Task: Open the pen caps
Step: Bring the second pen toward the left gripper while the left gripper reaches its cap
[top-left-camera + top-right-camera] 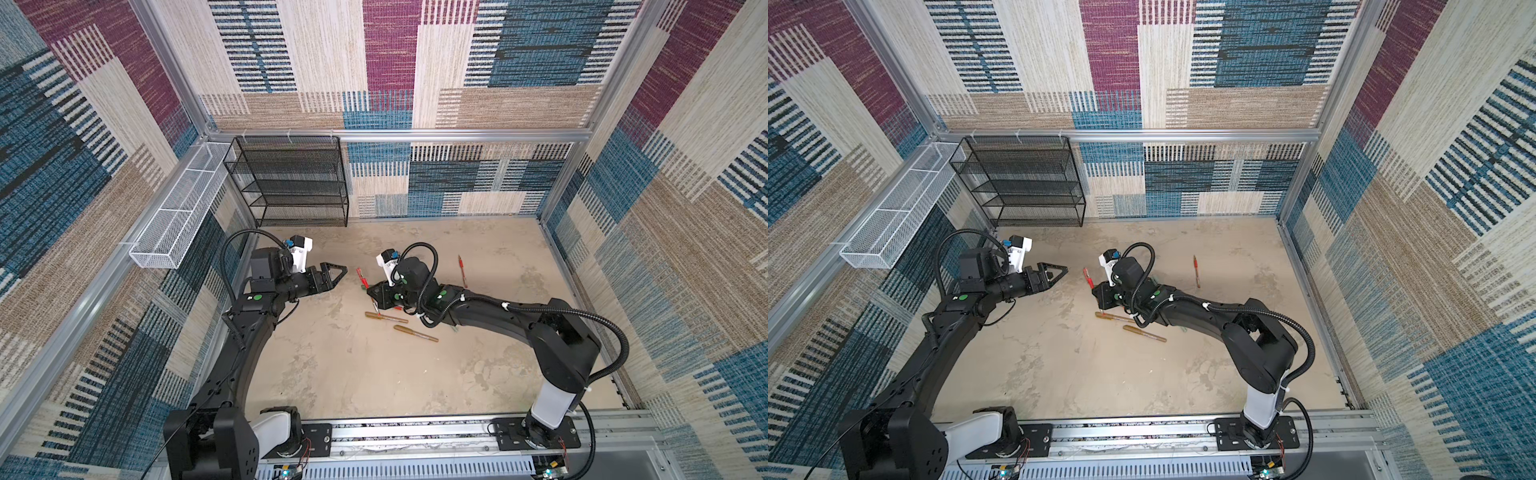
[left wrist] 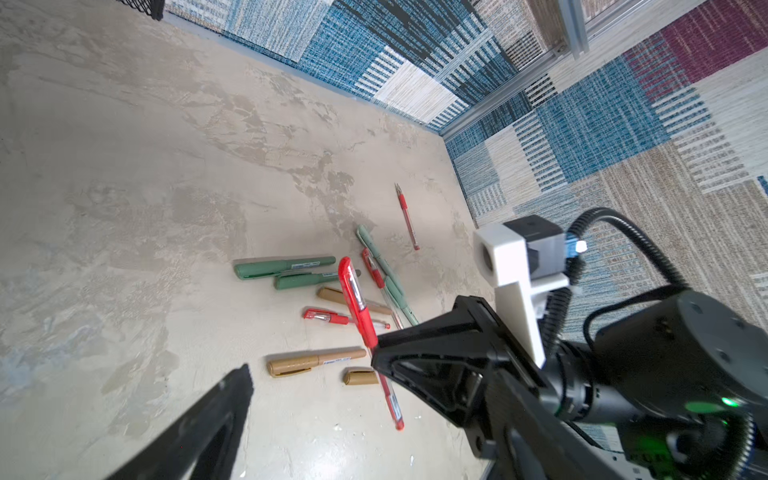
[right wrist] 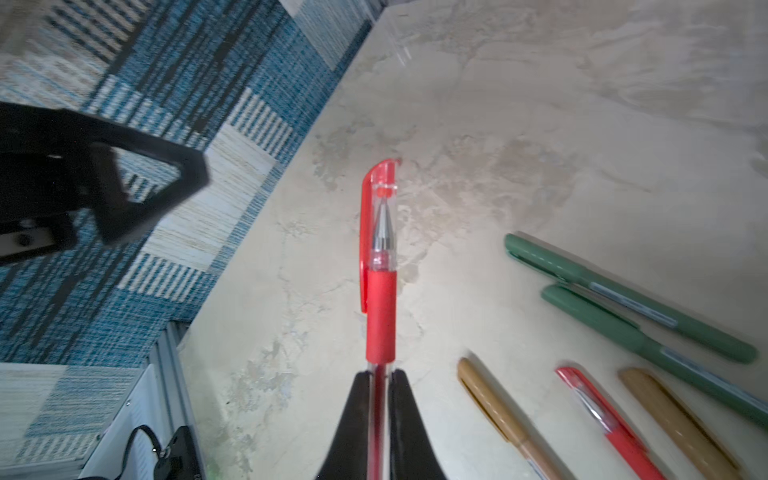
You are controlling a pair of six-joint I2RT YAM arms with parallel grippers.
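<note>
Red pen (image 3: 380,291) is up off the table (image 3: 540,124), cap (image 3: 374,216) still on, with the right gripper (image 3: 379,376) pinched tight on its clear barrel. Left gripper (image 1: 334,274) sits near the capped end, not touching, spread wide and holding nothing. Green markers (image 2: 282,266), gold markers (image 2: 316,360) and more red pens (image 2: 332,318) lie underneath.

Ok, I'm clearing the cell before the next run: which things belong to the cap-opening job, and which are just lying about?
Job: red pen, cap on, in right gripper; left gripper.
Lying about: green markers; gold markers; other red pens; black mesh shelf; white wire basket.
</note>
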